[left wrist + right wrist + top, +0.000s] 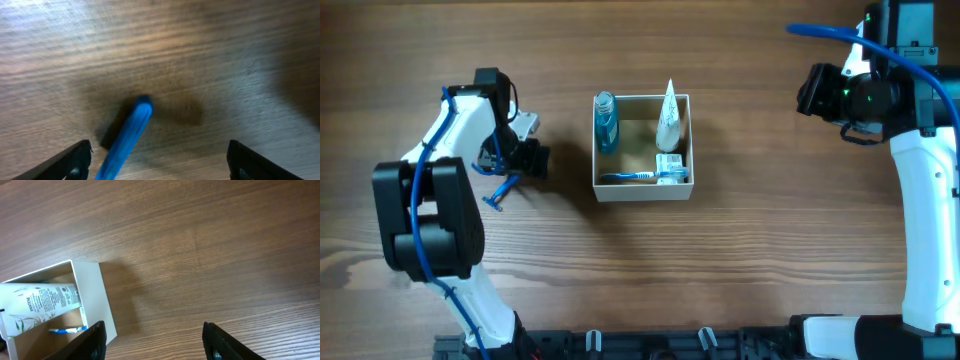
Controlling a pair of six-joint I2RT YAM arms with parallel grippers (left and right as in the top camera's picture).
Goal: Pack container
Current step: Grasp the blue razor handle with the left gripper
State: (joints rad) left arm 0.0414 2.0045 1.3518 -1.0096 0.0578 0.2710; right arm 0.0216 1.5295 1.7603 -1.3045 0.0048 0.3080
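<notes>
Figure: table scene, read from the near edge outward. Toward the near left of the table (760, 250), a slim blue handle (498, 193) is lying flat on the wood; it is the handle of a razor. The left gripper (160, 147) is hovering directly over it with its jaws spread wide, the handle lying between them but gripped by neither, so this hand is carrying nothing. At mid-table, about halfway between the left and right edges, the container (642, 191) is sitting square on the wood. It is holding a toothbrush (625, 178) along its near wall, a small carton (670, 165) in its near right corner, a blue bottle (606, 122) in its far left corner and a white tube (668, 112) leaning out over its far right corner. Toward the far right corner of the table, the right gripper (152, 330) is hanging well apart from the container's right wall, its jaws also wide and empty. Handling note: the container is probably behaving as light card, with thin walls that are likely to flex or crease under a hard pinch, and a base that may slide on the smooth wood if nudged. The safest hold appears to be over the rim on a bare stretch of the left wall, one finger inside and one outside, closing gently.
</notes>
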